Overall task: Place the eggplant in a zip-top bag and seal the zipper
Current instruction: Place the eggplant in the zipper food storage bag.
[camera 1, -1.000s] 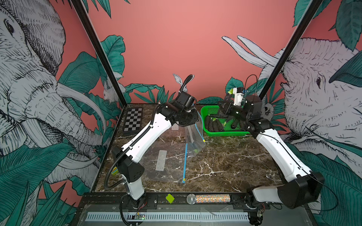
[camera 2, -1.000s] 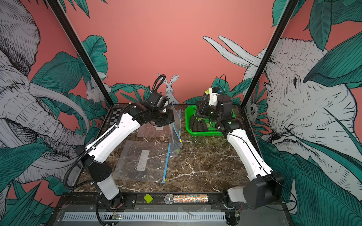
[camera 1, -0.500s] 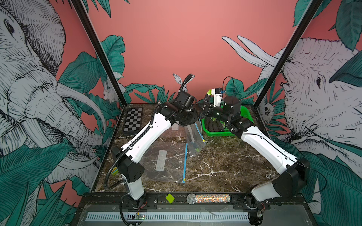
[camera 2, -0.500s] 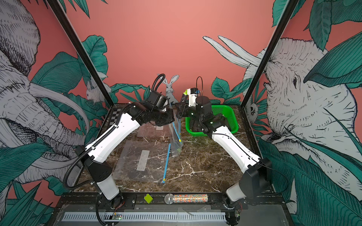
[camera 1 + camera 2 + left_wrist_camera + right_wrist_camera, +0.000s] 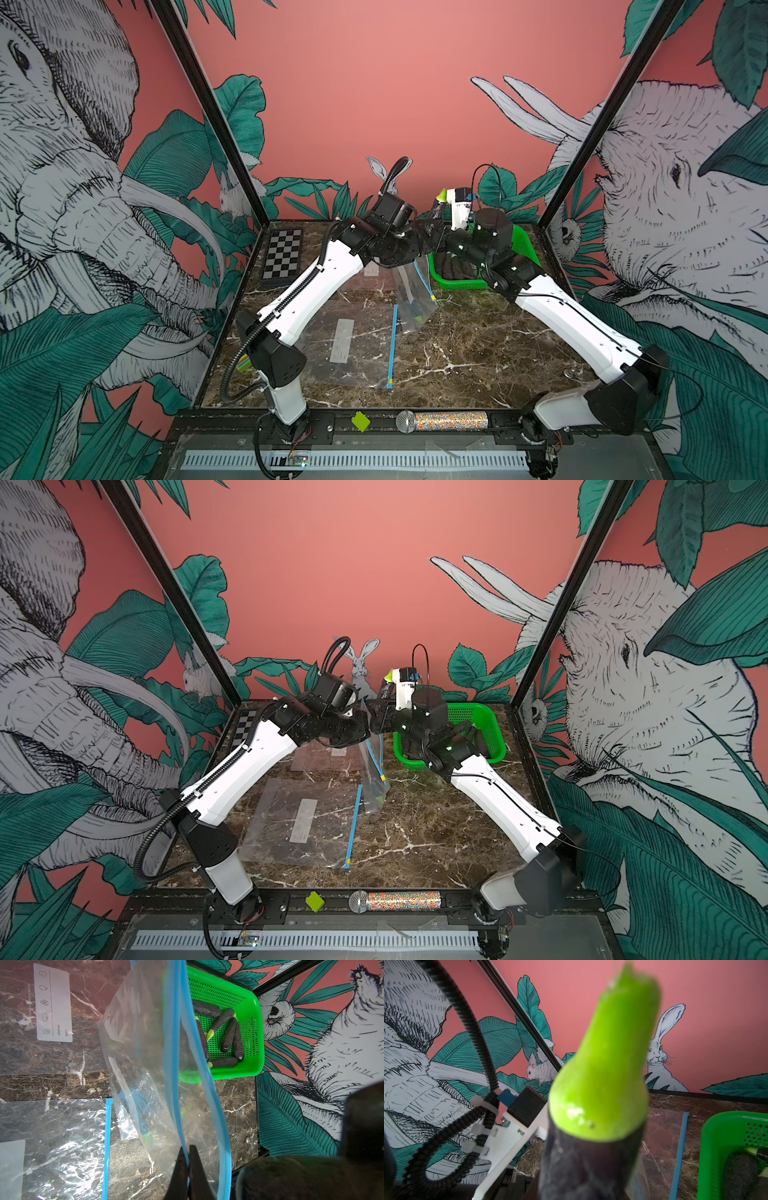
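**Top views:** left end effector (image 5: 415,261) pinched tight on rim of zip-top bag (image 5: 413,299); bag hangs over desk (image 5: 478,353). Right end effector (image 5: 432,226) grips eggplant (image 5: 437,208) upright, stem up, just beside bag mouth, near green basket (image 5: 525,245).

**Left wrist view:** fingers (image 5: 180,1167) closed on blue zipper strip; bag mouth open; spare eggplants (image 5: 228,1036) lie in basket.

**Right wrist view:** held eggplant fills centre, green stem uppermost; jaws hidden.
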Motion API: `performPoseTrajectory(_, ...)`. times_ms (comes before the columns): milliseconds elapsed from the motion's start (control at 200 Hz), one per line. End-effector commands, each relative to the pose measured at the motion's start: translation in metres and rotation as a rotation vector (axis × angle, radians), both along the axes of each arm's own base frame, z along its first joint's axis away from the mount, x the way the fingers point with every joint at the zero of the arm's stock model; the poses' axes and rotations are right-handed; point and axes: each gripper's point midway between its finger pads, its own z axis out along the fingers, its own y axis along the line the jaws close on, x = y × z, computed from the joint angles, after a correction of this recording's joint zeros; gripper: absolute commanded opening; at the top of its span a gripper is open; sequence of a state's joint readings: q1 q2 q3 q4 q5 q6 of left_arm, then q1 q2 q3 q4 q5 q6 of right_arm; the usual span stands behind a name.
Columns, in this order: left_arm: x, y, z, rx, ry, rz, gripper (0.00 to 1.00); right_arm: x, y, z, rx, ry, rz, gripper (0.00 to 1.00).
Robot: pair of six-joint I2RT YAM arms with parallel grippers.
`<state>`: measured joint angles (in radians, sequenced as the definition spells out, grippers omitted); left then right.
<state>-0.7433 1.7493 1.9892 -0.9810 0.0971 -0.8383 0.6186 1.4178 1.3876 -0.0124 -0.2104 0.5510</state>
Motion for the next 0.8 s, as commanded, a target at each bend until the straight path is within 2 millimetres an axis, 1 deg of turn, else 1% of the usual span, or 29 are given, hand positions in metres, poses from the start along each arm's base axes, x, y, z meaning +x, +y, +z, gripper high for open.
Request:
performPoseTrajectory(0,-0.003,0.007,0.014,-0.027,-0.02,0.015,0.0,-0.006,0.003,0.004,-0.009,-0.037,-0.002,0.27)
performPoseTrajectory(140,-0.003,0.007,0.018,-0.035,-0.029,0.016,0.0,-0.001,0.008,-0.015,-0.016,-0.013,-0.004,0.27)
performPoseTrajectory(275,-0.004,0.007,0.021,-0.042,-0.034,0.014,0.0,0.007,0.007,-0.039,-0.078,0.013,-0.028,0.27)
performPoseTrajectory(355,-0.005,0.008,0.023,-0.043,-0.038,0.016,0.0,0.009,0.004,-0.041,-0.104,0.001,-0.047,0.27)
performPoseTrajectory(365,-0.005,0.008,0.024,-0.044,-0.039,0.016,0.0,0.009,0.003,-0.052,-0.122,0.017,-0.048,0.27)
performPoseTrajectory(400,-0.005,0.009,0.024,-0.044,-0.039,0.018,0.0,0.009,0.0,-0.058,-0.143,0.02,-0.059,0.27)
performPoseTrajectory(520,-0.004,0.009,0.026,-0.046,-0.046,0.017,0.0,0.008,-0.005,-0.063,-0.19,0.004,-0.073,0.27)
performPoseTrajectory(605,-0.002,0.007,0.028,-0.047,-0.053,0.014,0.0,0.006,-0.007,-0.065,-0.214,-0.002,-0.071,0.29)
performPoseTrajectory(705,-0.001,0.005,0.027,-0.043,-0.052,0.01,0.0,0.002,-0.009,-0.069,-0.25,0.001,-0.057,0.35)
performPoseTrajectory(795,0.001,0.003,0.024,-0.041,-0.044,0.008,0.0,-0.006,-0.011,-0.063,-0.26,-0.001,-0.043,0.42)
